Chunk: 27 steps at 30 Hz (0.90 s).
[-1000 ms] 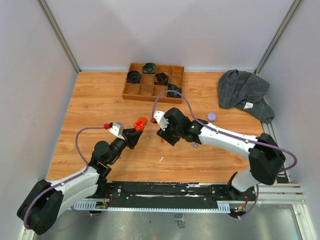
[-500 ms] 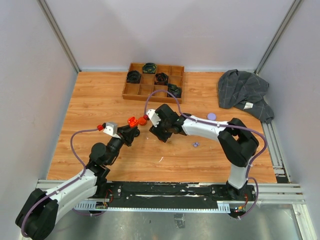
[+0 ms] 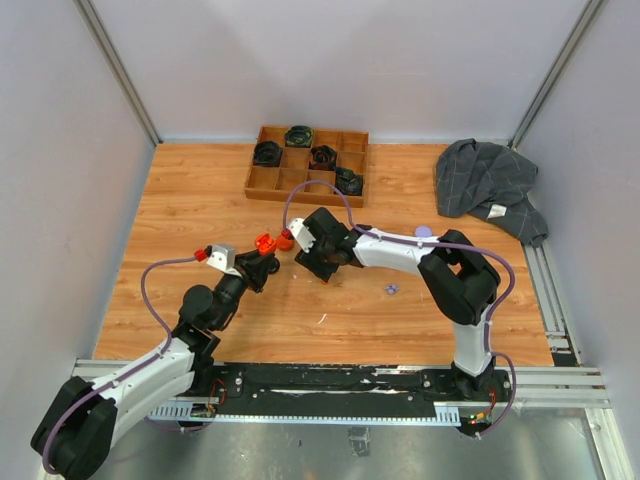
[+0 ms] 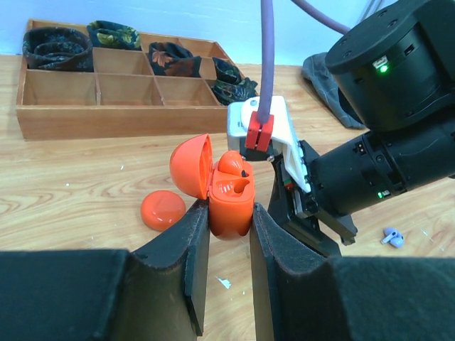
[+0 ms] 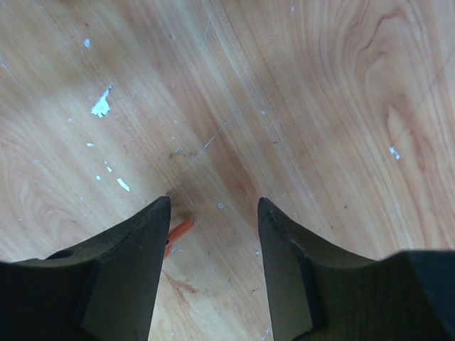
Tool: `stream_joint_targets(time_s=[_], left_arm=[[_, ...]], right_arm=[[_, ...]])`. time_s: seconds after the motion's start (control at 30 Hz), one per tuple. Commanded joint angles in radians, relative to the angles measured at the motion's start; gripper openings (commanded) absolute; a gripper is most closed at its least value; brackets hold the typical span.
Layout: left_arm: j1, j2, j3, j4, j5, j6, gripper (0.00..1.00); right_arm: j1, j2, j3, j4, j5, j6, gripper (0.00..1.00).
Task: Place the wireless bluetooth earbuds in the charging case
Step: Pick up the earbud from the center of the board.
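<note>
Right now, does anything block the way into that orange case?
Nothing visible does. The left tool pinches the orange case low down, its lid hinged aside and the pockets uncovered. The right tool hangs open beside it over the table, holding nothing.

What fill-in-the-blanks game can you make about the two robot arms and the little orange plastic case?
The left gripper is shut on the small ____ plastic charging case, lid open.
The right gripper, fingers open, holds ____.
Dark rolled cloths sit in the ____ compartment tray.
A tiny pale lavender plastic earbud lies on the ____.
Missing words: orange, nothing, wooden, table.
</note>
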Motion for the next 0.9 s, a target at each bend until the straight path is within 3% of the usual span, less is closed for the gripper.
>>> stream_joint_targets(time_s=[0.0,0.87], left_arm=[[0.005,0.002,-0.020,0.022,-0.010,0.001,0.00],[0.005,0.021,-0.017,0.032,0.005,-0.002,0.00]], right_arm=[[-0.011,0.021,0.038,-0.041,0.054,-0.021,0.54],[-0.011,-0.064,0.017,-0.187,0.111,0.012,0.53]])
